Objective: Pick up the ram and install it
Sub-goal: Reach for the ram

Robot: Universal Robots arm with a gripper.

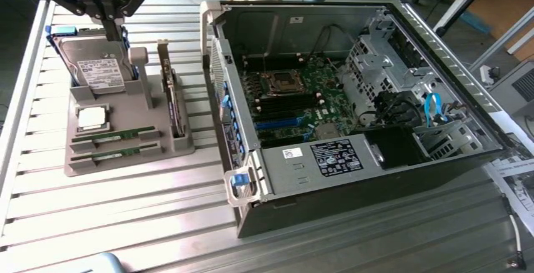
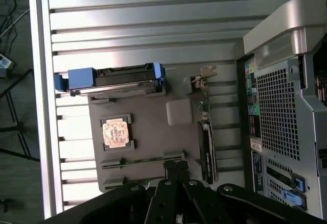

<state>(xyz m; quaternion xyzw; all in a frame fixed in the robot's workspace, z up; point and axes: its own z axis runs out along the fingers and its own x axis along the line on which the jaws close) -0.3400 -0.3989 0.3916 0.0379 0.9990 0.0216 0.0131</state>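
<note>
Two slim, long green circuit-board ram sticks with rows of small black chips stand on edge in the front slots of the grey plastic holder (image 1: 125, 163) (image 2: 153, 127), so you find the ram (image 1: 112, 137) there, with its twin (image 1: 117, 154) just beside it and parallel to it. You can see that neither stick is held: the black jaws are closed on nothing and hang high above the holder, in front of the silver hard drive in its blue carrier (image 1: 100, 67) (image 2: 122, 78). In the wrist view the closed tips point down toward the holder, and the ram (image 2: 145, 158) shows as a thin dark line near them. Between the hard drive and the sticks you see the square silver CPU chip (image 1: 92, 118) (image 2: 116, 133). On the holder's side toward the case stands the upright expansion card with a metal bracket (image 1: 171, 95) (image 2: 207, 155). The open grey and black computer case (image 1: 367, 85) (image 2: 281, 112) lies on the exterior view's right, with the green motherboard (image 1: 309, 92) facing up inside. Holder and case both rest on the slatted metal table (image 1: 125, 223) (image 2: 127, 9), near each other.
</note>
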